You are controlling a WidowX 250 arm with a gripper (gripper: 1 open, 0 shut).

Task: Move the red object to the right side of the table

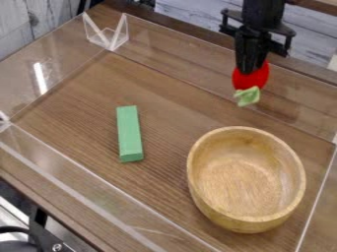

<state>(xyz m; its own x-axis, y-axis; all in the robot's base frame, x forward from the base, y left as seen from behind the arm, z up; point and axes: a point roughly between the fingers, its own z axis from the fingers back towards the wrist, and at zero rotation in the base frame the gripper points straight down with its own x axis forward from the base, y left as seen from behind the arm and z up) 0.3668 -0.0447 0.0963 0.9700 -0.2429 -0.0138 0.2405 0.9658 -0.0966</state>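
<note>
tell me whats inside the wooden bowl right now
Nothing: the wooden bowl shows only its bare inner surface. The near wall hides a sliver of the floor. The red toy fruit hangs in the gripper above the table.

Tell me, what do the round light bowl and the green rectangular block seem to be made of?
The round light bowl looks like pale turned wood with a matte finish: faint grain lines show inside. The green rectangular block looks like painted wood or plastic; its even, flat colour leaves that open.
</note>
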